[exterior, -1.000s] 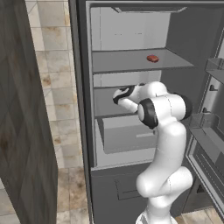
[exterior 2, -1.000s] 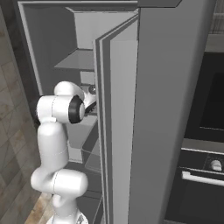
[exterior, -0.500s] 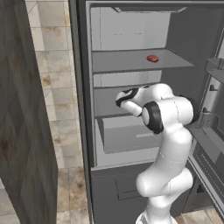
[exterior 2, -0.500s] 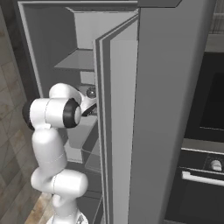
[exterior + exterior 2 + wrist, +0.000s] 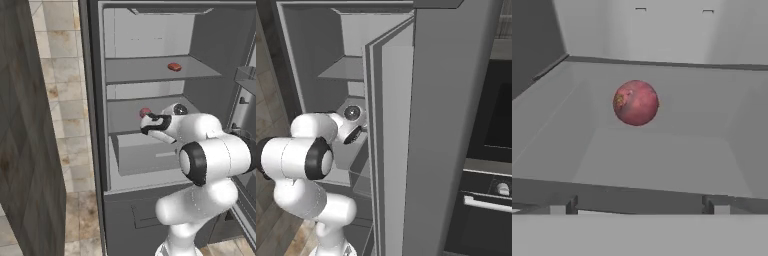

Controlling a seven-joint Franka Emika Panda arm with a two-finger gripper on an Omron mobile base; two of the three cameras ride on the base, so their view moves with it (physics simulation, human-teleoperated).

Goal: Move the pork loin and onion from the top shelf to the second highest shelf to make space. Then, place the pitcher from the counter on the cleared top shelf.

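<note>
The onion (image 5: 145, 112) (image 5: 636, 102), a small dark red ball, rests alone on the second highest shelf (image 5: 125, 119) (image 5: 662, 155). My gripper (image 5: 146, 123) (image 5: 637, 206) hangs just in front of it, open, with nothing between its fingertips (image 5: 562, 204); a clear gap separates them from the onion. The pork loin (image 5: 174, 66), a flat red-pink lump, lies on the top shelf (image 5: 145, 75) towards its right side. The pitcher and the counter are out of view.
A grey drawer box (image 5: 145, 160) sits under the second shelf. The open fridge door (image 5: 451, 125) stands to the right of the arm, its bins (image 5: 247, 80) near my elbow. A dark panel (image 5: 30, 150) flanks the left.
My hand has drawn back and down from the second shelf, leaving the onion lying there uncovered. The jaws have spread a little wider.
</note>
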